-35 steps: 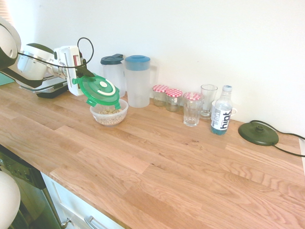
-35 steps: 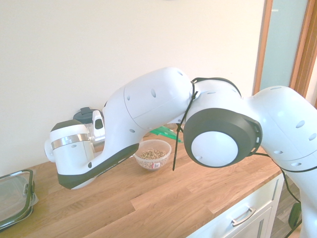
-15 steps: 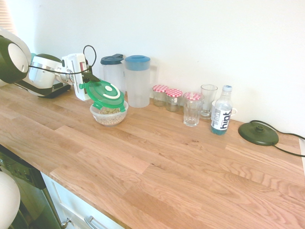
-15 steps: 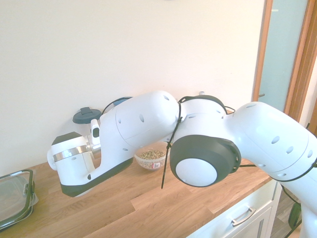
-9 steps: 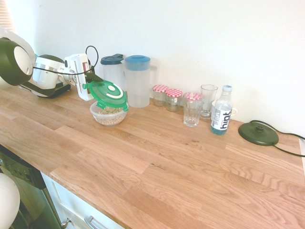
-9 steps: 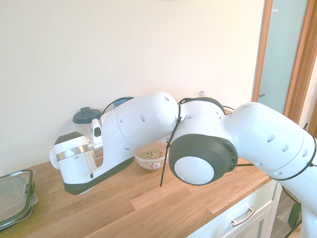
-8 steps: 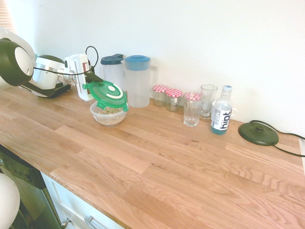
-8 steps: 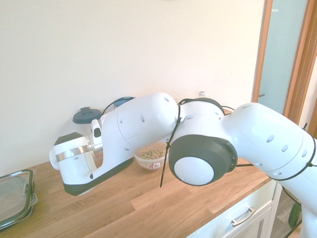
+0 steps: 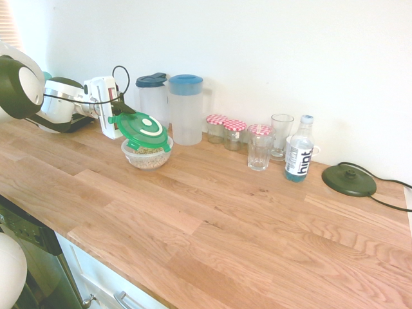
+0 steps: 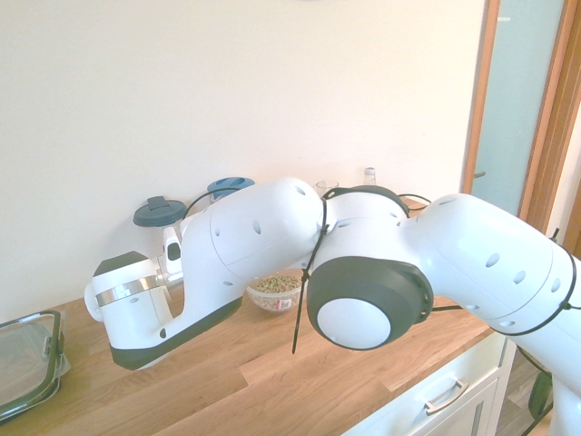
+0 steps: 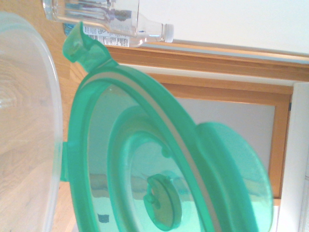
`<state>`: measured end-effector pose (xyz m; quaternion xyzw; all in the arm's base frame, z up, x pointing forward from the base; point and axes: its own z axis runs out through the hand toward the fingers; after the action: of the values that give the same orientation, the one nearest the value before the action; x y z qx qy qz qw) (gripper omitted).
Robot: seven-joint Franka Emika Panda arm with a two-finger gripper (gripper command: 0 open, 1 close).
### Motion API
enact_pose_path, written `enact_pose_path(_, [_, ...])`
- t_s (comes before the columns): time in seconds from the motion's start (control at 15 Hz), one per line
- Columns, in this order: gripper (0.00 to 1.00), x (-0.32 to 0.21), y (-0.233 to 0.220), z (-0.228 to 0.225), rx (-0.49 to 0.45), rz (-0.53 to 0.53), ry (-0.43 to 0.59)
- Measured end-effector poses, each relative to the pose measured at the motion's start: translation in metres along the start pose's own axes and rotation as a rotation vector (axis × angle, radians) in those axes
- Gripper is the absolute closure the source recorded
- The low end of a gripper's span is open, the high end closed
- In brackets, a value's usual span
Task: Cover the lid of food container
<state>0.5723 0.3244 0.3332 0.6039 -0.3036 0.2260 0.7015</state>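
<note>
Tool (image 9: 123, 108) closed down on the near edge of the green lid (image 9: 143, 131); grip is at one side only, so the lid sticks out ahead of the tool, tilted, far side lower. Clear bowl (image 9: 147, 160) with the grain-like food (image 9: 145, 151) sits on the bench (image 9: 219, 219), below and just ahead of the tool, lid over it but not seated. Can't tell if the lid's low edge touches the rim. Main risk: tool pushes down with the lid at this slant, low edge catches the rim and the bowl skids or tips, spilling food. Cause would be the tilt plus nothing bracing the bowl. Edge grip is also weak against twisting; contact could make the lid pivot in the fingers or slip out. Clip tab (image 9: 165, 147) might land on the rim and prop the lid up. Letting go too early likely leaves it off-centre. Frosted pitcher (image 9: 186, 119) stands close, further out from the tool than the lid; overshoot that way could bump it. Needs levelling and centring first, then a light lowering.
</note>
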Motion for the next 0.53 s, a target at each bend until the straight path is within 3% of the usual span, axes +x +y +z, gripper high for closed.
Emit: enact_pose_path(0.53, [0.0,0.0002,0.002,-0.0042,0.015,-0.006,-0.008])
